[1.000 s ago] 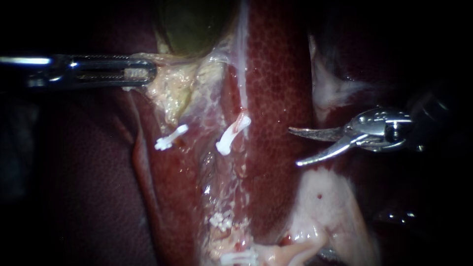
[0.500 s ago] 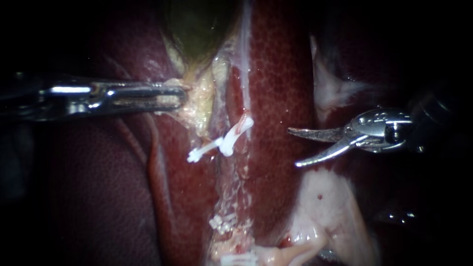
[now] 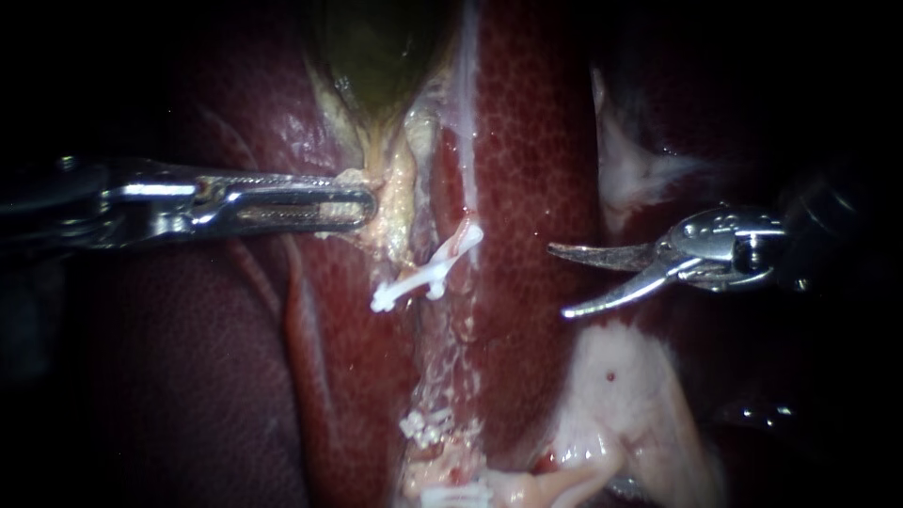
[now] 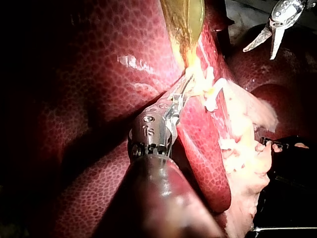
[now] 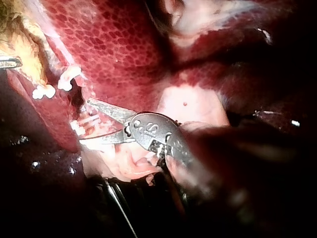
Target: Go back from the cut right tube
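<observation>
left instrument (image 3: 370, 202) jaws clamped on pale tissue (image 3: 400, 188) just above clips (image 3: 428, 273) — right instrument (image 3: 559, 280) well right of clips, jaws wide apart, holding nothing

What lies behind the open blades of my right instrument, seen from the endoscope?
Behind the right instrument, blades open and empty, only the mottled red liver shows. The instrument's own metal body covers what lies behind it, so that part cannot be told.

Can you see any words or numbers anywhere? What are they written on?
Left instrument: tiny stamped marks on its metal joint, too small to read.
Right instrument: stamped marks too, too blurred to read.
Clips, liver, gallbladder: no writing at all.
</observation>
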Motion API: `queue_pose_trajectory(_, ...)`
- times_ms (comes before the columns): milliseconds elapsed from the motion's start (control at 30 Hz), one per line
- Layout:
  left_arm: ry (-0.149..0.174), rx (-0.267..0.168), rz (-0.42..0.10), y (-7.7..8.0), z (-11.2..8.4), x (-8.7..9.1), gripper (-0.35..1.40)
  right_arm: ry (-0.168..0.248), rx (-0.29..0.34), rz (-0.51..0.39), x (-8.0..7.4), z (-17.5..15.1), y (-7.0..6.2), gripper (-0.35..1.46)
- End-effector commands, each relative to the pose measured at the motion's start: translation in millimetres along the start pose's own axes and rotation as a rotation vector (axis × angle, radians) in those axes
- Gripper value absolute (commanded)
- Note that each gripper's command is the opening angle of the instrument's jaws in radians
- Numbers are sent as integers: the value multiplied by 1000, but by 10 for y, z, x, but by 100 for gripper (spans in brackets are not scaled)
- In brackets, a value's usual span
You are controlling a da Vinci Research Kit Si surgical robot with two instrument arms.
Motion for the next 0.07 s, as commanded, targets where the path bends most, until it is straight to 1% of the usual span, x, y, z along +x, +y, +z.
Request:
queue_pose_trajectory(33,1,2,-1,1,-3,-2,-25,0,1,0,-1,0,0,143)
queue_pose_trajectory(67,2,5,-3,2,-6,-5,-25,0,0,-1,-1,1,-1,143)
